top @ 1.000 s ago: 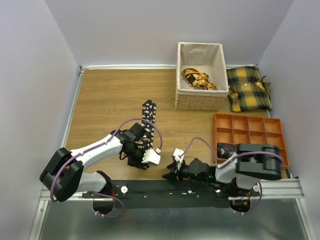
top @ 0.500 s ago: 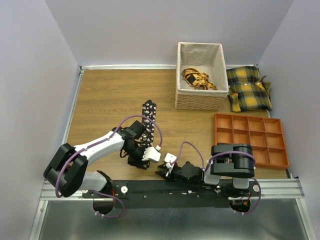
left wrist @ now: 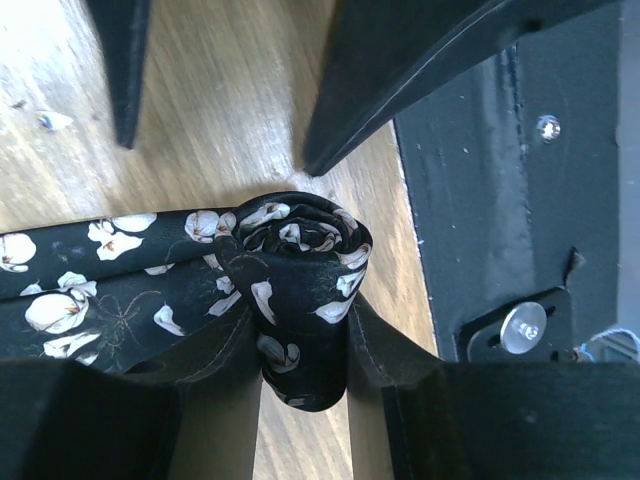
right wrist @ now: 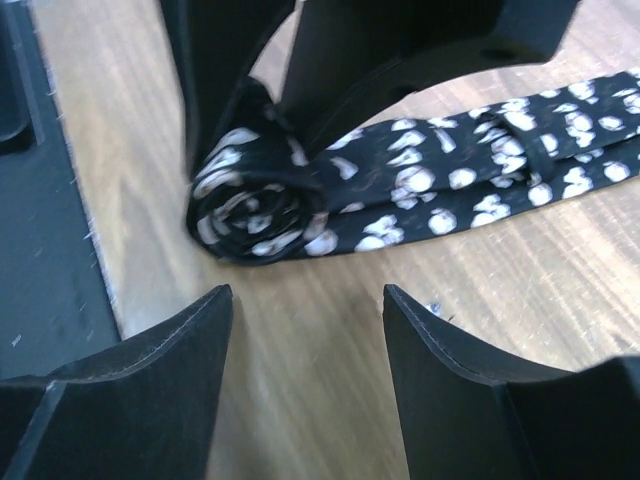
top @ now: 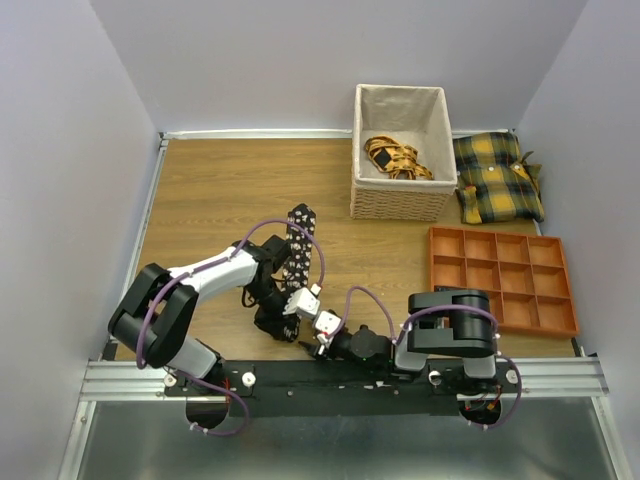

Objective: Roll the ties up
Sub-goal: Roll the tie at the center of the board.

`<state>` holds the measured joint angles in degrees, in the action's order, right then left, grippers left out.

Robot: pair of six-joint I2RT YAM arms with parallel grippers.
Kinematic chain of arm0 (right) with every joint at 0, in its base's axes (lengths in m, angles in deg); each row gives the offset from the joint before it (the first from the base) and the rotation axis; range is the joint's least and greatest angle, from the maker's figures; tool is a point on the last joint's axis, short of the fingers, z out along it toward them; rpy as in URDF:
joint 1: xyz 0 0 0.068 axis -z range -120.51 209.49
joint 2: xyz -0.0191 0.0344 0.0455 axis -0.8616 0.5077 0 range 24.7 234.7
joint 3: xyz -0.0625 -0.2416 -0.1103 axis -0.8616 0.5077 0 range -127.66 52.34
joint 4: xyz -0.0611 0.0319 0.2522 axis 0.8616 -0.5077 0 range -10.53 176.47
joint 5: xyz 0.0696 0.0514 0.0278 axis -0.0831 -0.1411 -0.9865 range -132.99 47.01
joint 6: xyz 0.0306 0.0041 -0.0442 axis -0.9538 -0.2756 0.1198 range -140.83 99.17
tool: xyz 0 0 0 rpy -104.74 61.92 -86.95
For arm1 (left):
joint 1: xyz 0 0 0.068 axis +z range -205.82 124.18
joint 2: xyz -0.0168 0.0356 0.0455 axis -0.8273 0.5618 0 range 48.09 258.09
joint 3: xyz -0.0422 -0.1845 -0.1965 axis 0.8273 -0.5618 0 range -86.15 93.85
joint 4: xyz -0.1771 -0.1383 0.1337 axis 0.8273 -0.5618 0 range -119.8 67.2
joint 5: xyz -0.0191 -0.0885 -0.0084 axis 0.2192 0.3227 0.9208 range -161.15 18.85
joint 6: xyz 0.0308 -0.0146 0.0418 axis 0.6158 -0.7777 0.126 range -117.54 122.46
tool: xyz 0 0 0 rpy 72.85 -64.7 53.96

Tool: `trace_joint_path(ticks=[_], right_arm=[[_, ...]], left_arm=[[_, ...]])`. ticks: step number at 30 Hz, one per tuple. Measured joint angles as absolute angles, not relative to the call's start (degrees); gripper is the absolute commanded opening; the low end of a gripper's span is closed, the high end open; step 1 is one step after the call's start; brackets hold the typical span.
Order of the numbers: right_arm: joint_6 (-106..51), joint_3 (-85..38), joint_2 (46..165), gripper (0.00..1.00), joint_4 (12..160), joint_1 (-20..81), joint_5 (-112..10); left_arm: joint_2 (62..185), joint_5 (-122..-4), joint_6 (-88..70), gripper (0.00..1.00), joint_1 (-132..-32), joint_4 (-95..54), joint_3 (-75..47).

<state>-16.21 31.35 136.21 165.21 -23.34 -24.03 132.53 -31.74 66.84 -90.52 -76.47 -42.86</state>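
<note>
One tie (top: 297,232) lies lower centre on the counter (top: 200,190), its near end wound into a coil (left wrist: 300,250). The left jaws clamp the coil; the right jaws stand apart just beside it. Risk: should the clamp loosen before the right jaws close, the coil would likely unwind.

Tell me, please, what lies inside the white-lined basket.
A tangle of yellow-orange strips with dark patches lies on the pale lining of the basket. Whatever is beneath them, and the floor behind its near wall, is hidden.
</note>
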Motion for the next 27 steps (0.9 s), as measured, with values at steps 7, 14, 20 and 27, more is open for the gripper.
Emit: trace_joint_path(ticks=[7, 14, 20, 27], right_arm=[[-16.1, 29.7, 138.4, 0.70, 166.9, -23.4, -23.3], [-16.2, 33.9, 132.9, 0.70, 164.7, -23.9, -28.2], [-15.5, 37.6, 131.3, 0.70, 164.9, -24.5, -29.6], [-17.2, 38.7, 128.0, 0.70, 163.5, -24.5, -29.7]], left_arm=[[133.8, -30.6, 69.0, 0.00, -89.2, -78.7, -42.6], [133.5, -30.1, 68.0, 0.00, -90.6, -77.9, -43.2], [133.3, -29.8, 65.9, 0.00, -90.7, -77.0, -43.5], [133.4, -29.3, 65.6, 0.00, -90.3, -77.1, -43.5]])
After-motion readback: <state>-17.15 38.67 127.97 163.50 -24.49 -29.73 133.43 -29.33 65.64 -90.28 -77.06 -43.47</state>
